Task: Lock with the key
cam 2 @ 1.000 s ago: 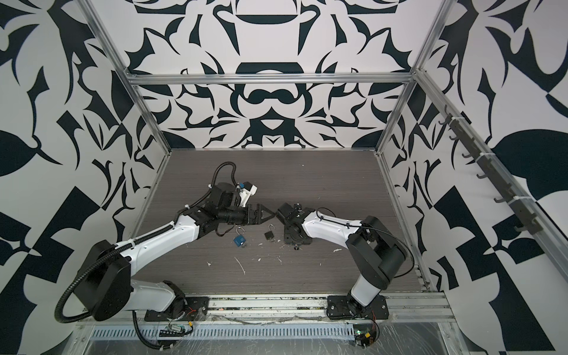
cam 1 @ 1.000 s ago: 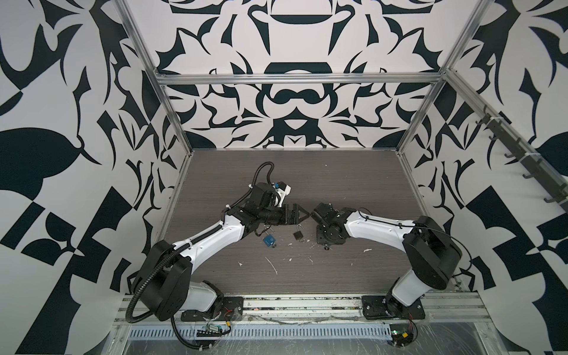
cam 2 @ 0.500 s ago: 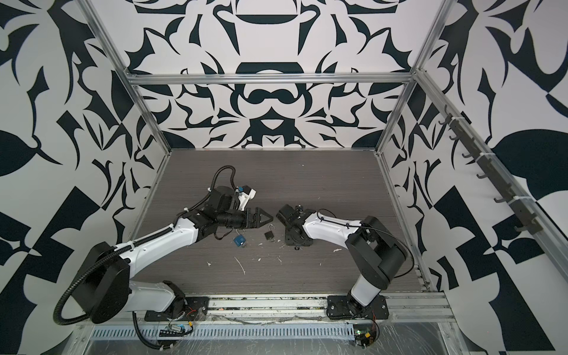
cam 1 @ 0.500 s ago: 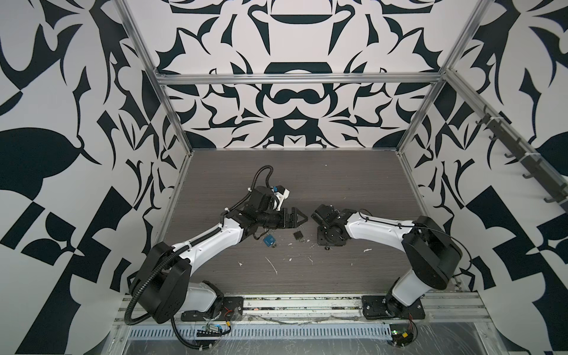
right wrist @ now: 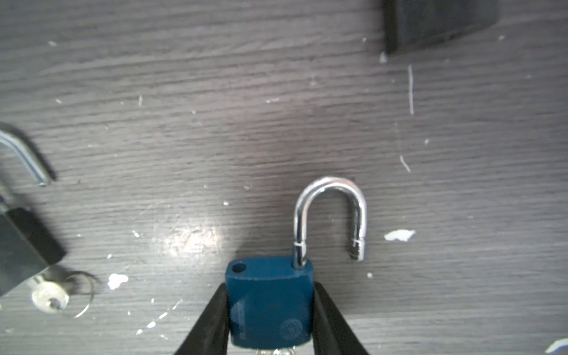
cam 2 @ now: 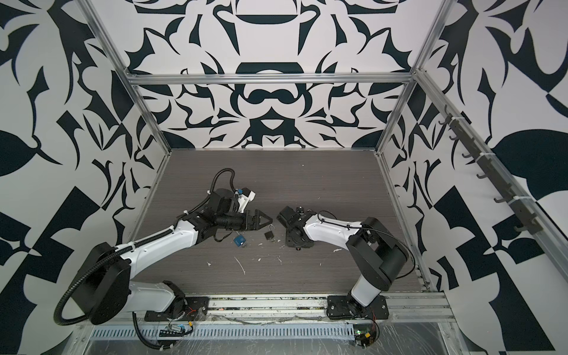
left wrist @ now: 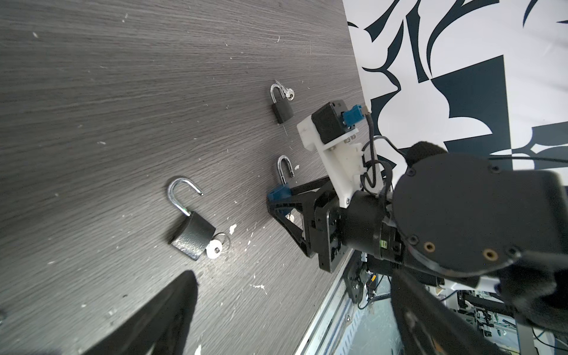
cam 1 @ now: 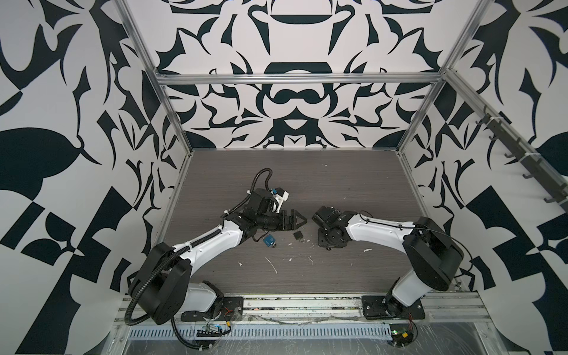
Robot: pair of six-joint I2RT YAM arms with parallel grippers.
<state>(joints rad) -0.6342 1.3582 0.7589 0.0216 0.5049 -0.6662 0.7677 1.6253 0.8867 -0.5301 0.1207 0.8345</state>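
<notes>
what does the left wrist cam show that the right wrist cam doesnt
Only the left wrist view: the right arm from outside with its white camera mount, the patterned wall, and a small black padlock seen whole. Only the right wrist view: the empty shackle hole in the blue padlock. Both: the right gripper pinching that padlock's sides, its shackle open, and a bigger black padlock, open, key inserted.
</notes>
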